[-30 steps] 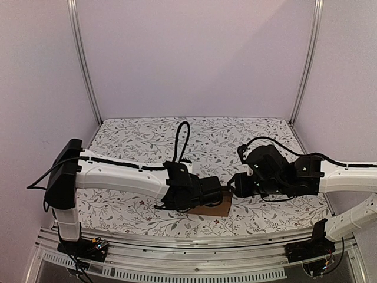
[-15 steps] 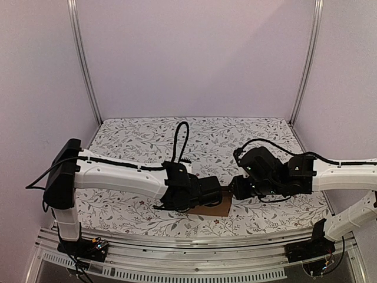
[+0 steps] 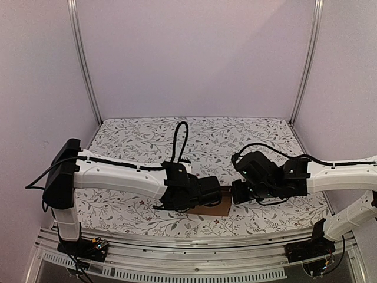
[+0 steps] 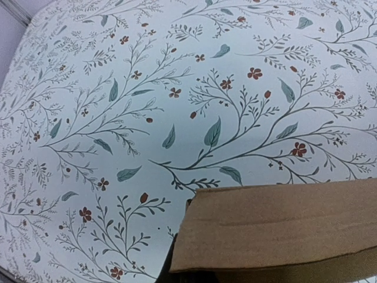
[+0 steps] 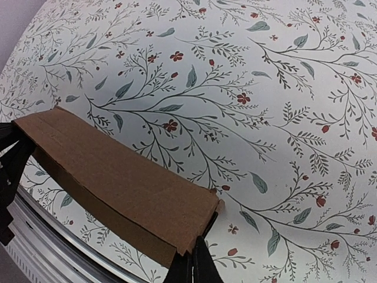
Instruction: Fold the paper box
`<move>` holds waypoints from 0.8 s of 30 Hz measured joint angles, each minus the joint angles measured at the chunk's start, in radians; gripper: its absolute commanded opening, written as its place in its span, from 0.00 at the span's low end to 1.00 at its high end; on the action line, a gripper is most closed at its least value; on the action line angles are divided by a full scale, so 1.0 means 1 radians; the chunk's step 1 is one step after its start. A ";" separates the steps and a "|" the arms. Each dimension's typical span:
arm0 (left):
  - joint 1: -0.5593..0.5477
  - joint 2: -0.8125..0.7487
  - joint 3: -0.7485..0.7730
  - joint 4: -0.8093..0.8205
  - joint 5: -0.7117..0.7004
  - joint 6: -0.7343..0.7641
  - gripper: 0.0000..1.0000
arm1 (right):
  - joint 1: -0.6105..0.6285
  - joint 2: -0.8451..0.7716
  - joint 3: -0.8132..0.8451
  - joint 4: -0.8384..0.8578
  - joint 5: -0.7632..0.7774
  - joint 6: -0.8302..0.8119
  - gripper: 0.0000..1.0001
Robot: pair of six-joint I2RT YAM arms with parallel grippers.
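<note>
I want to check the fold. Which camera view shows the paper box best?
The right wrist view: the paper box lies there almost whole, its top face and near side visible. The left wrist view shows only one end of it. From the top external camera the arms hide most of it, leaving a small brown corner.

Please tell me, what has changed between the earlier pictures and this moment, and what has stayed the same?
The right gripper moved left, toward the cardboard box, and closed on its right end; a second ago it stood a little apart from it. The left gripper stayed shut on the box's other end, and the box stayed in place near the front edge of the flowered table.
</note>
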 measured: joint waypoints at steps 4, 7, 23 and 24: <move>0.000 0.000 0.000 0.000 0.000 -0.001 0.00 | 0.005 0.000 -0.002 0.002 0.008 0.003 0.00; 0.000 0.000 0.000 0.001 0.000 -0.003 0.00 | 0.023 0.005 -0.006 0.002 0.035 0.010 0.00; 0.002 -0.032 -0.032 0.037 0.028 0.012 0.21 | 0.133 0.015 -0.042 0.008 0.142 0.103 0.00; 0.003 -0.037 -0.035 0.034 0.033 0.021 0.25 | 0.135 0.018 -0.042 0.006 0.143 0.107 0.00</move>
